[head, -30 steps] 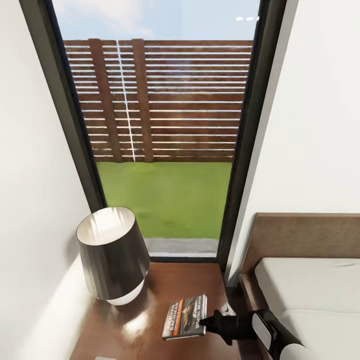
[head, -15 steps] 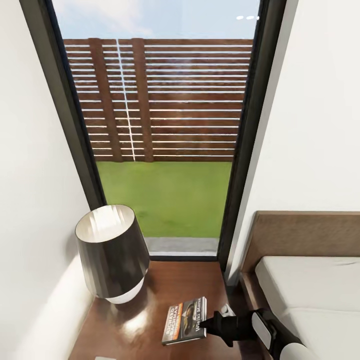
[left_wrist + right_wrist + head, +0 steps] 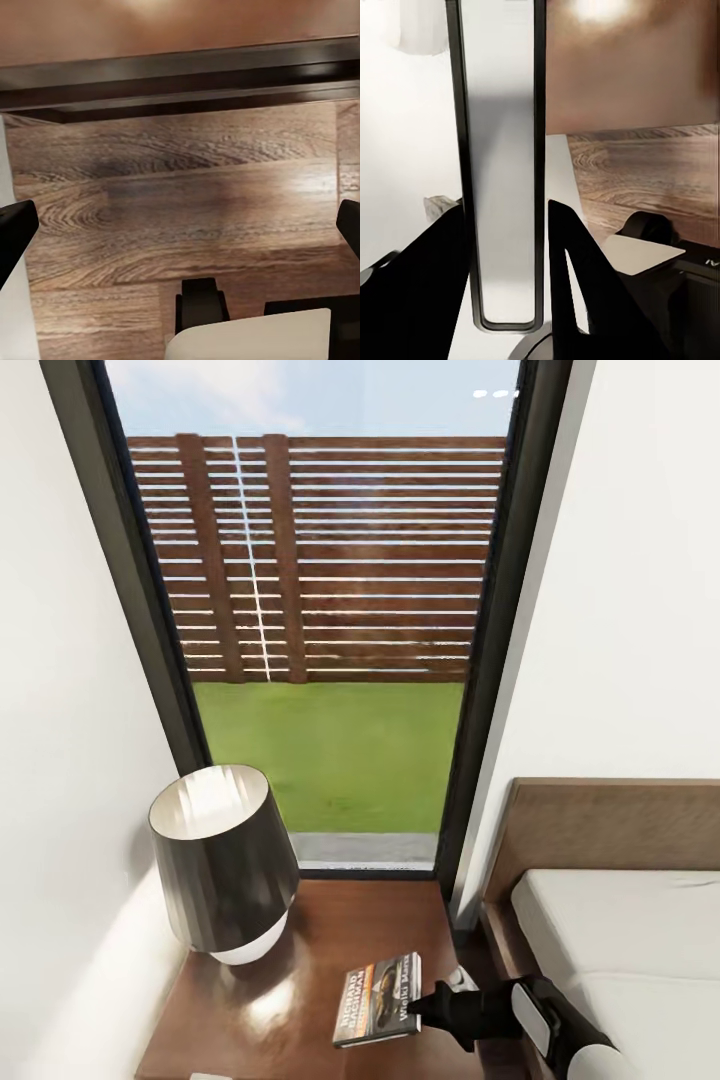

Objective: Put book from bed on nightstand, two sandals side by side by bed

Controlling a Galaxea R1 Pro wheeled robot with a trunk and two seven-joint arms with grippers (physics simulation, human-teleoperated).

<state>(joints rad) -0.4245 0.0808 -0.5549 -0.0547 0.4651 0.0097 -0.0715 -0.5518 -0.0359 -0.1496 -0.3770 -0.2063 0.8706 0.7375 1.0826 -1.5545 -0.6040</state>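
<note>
The book (image 3: 377,1000), dark with an orange band and a car picture, lies flat at the near right part of the nightstand (image 3: 300,930), on its glossy top or just above it. My right gripper (image 3: 420,1007) reaches in from the right and is shut on the book's right edge. The right wrist view has the book (image 3: 502,165) edge-on, a pale strip between the two black fingers (image 3: 585,277). My left gripper (image 3: 180,225) hangs open over the wood-plank floor (image 3: 187,180). The bed (image 3: 620,930) stands to the right of the nightstand. The sandals are out of view.
A dark cone-shaped lamp (image 3: 222,865) occupies the nightstand's far left. Behind it is a tall dark-framed window (image 3: 330,660) with grass and a slatted fence. White walls close in on both sides. A small white object (image 3: 460,978) sits between nightstand and bed.
My right gripper and the book have shifted slightly to the right and toward me over the nightstand. The head view has tilted a little.
</note>
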